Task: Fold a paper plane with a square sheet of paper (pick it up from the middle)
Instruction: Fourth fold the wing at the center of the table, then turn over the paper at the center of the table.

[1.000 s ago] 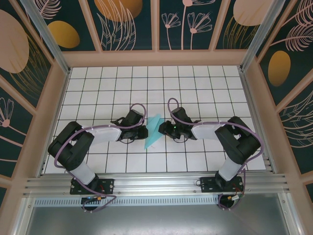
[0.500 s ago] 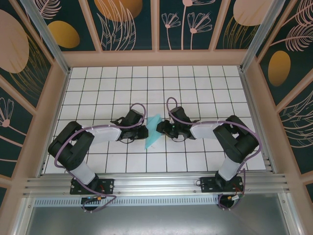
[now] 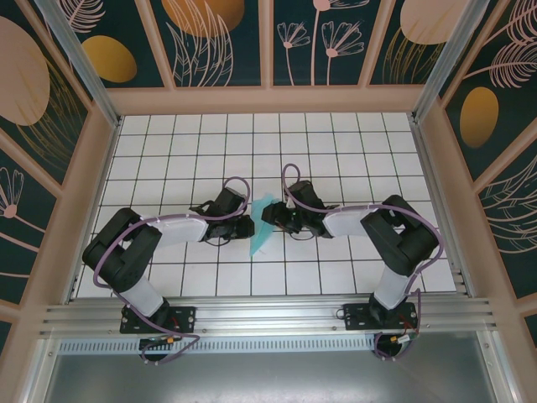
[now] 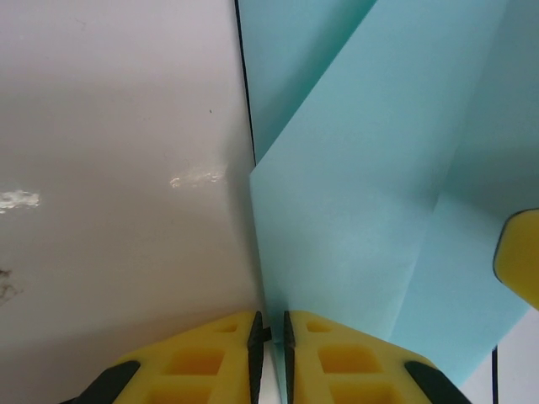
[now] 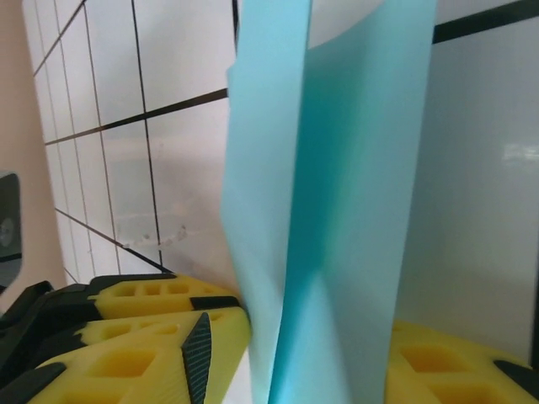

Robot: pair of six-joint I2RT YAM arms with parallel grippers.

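Nearly together, the left tool [image 4: 269,324] is sitting slightly open at the edge of the folded paper [image 4: 354,210], while the right tool [image 5: 320,337] is standing apart with the sheet rising between its fingers. Light turquoise and layered, the paper is sitting mid-tabletop [image 3: 336,151] between both arms. The left wrist view is revealing a diagonal fold. The top view is showing a narrow wedge, its long axis running far to near and its point aiming near-left.

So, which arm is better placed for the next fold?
Probably right: the right gripper stands open around the paper, free to fold it. The left gripper is slightly open at the paper's edge.
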